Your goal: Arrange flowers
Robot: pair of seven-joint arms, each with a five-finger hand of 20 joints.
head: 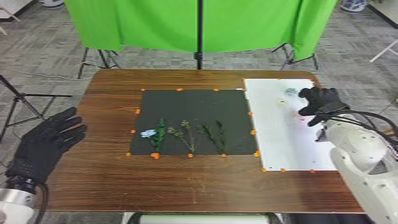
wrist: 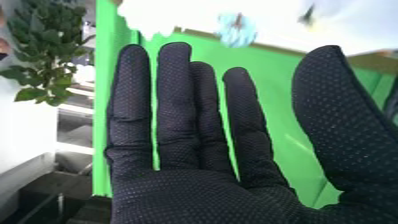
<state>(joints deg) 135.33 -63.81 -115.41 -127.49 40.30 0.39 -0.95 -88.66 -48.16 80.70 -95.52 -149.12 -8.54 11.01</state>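
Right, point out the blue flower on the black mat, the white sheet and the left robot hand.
Blue flower (head: 148, 133): head view, on its bloom.
White sheet (head: 293, 145): head view, on its lower part.
Left robot hand (head: 37, 146): head view, on its glove below the fingers.

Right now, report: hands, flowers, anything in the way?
Left hand open, at table's left. Right hand open, over white board. Blue flower on dark mat, nothing covering it.

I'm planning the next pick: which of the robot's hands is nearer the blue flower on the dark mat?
Left. The left hand is out to the left of the blue flower; the right hand is farther off, over the white sheet.
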